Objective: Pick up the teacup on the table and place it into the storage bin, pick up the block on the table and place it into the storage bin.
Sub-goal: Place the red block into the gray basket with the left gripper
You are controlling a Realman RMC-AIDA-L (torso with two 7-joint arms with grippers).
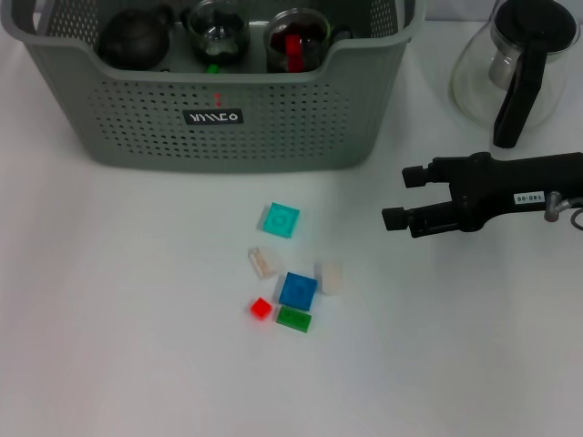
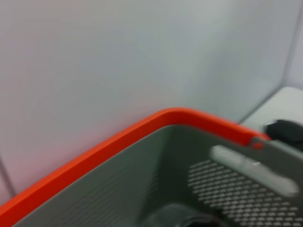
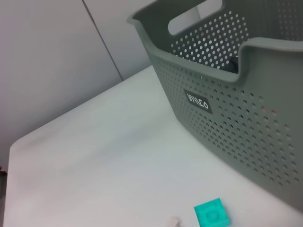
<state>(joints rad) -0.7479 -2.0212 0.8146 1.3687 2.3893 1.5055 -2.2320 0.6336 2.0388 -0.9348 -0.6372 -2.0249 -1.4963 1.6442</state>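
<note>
The grey-green storage bin [image 1: 273,137] stands at the back of the table; the right wrist view shows its perforated front wall [image 3: 236,118]. Inside it are a dark teapot [image 1: 135,38] and two glass teacups [image 1: 217,32], one holding something red [image 1: 293,45]. Several small blocks lie in front of it: teal [image 1: 281,219] [image 3: 211,213], blue [image 1: 298,289], red [image 1: 261,309], green [image 1: 293,319] and two clear ones [image 1: 262,262]. My right gripper [image 1: 404,197] hovers open and empty, right of the blocks. The left wrist view looks down over the bin's rim [image 2: 118,137].
A glass carafe with a black handle [image 1: 515,64] stands at the back right, just beyond my right arm [image 1: 519,196]. White tabletop stretches to the left of and in front of the blocks.
</note>
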